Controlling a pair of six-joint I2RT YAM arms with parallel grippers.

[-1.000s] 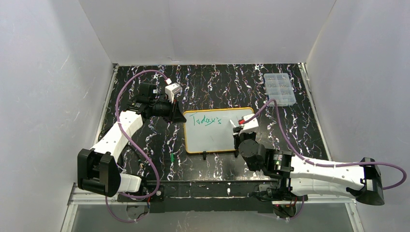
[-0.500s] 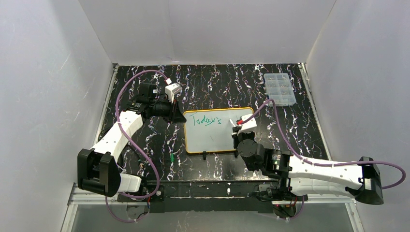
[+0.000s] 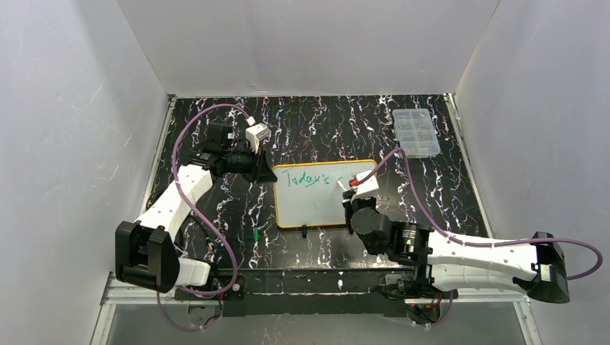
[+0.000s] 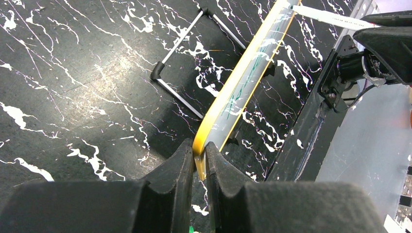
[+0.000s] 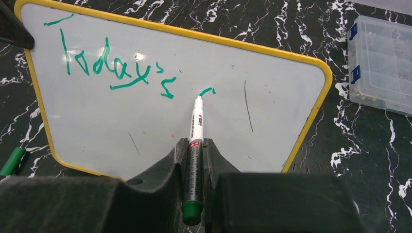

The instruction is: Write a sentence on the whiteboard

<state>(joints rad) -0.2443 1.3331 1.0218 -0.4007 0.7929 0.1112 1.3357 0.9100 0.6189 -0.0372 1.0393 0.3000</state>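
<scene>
The whiteboard (image 3: 316, 198), white with a yellow frame, stands tilted on the black marbled table and reads "Today's" in green. It also shows in the right wrist view (image 5: 145, 107) and edge-on in the left wrist view (image 4: 243, 82). My left gripper (image 3: 265, 171) is shut on the board's upper left corner; its fingertips (image 4: 184, 155) pinch the yellow frame. My right gripper (image 3: 354, 192) is shut on a green-ended marker (image 5: 195, 141), whose tip touches the board by a short new green stroke (image 5: 207, 90) right of the word.
A clear compartmented plastic box (image 3: 416, 132) sits at the back right, also in the right wrist view (image 5: 381, 63). A green marker cap (image 3: 257, 235) lies left of the board's lower corner, seen too in the right wrist view (image 5: 12, 161). White walls enclose the table.
My right gripper with the marker has shifted slightly left and toward the near edge along the board. The left arm and board have not moved.
</scene>
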